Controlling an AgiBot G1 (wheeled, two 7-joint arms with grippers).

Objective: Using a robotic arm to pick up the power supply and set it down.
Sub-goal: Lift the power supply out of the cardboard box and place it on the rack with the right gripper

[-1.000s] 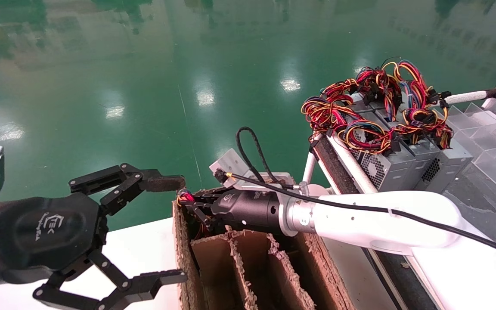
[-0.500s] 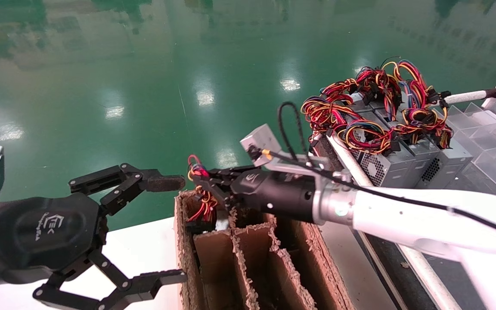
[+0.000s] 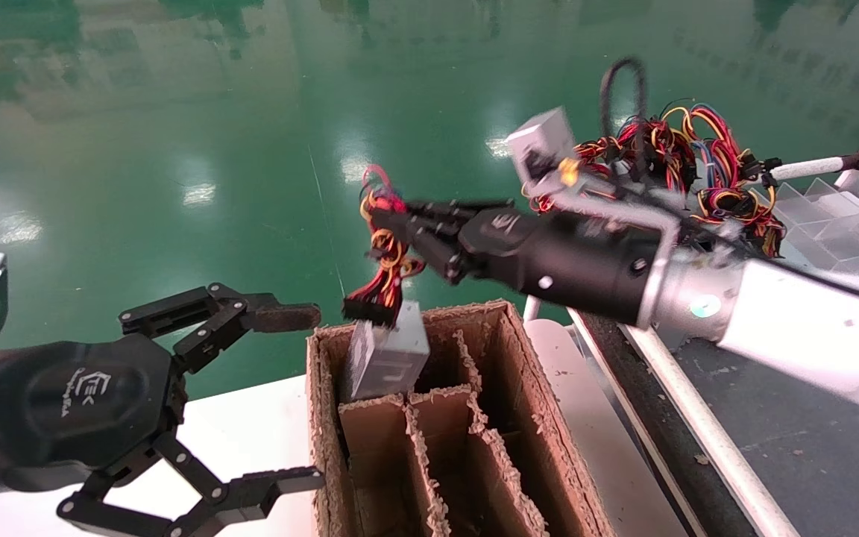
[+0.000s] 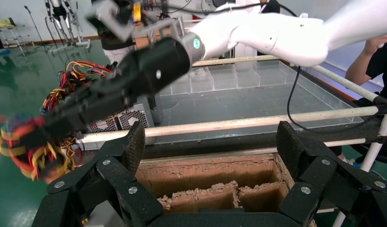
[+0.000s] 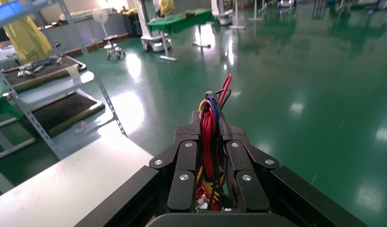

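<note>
The divided cardboard box [image 3: 541,447] sits at 6 o'clock on the white counter [image 3: 236,440]. The right gripper [image 3: 400,224], at centre, pinches the wire bundle [image 3: 381,253] of the power supply [image 3: 387,356]. The grey unit hangs tilted, long axis near upright, its lower end in the box's far-left cell. At 8 o'clock the left gripper [image 3: 303,395] hangs spread wide.

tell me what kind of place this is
Probably a factory or robotics test hall: a glossy green floor, metal shelving, and a batch of power supplies with wire bundles on a bench. The right gripper lifts one from a cardboard box.
</note>
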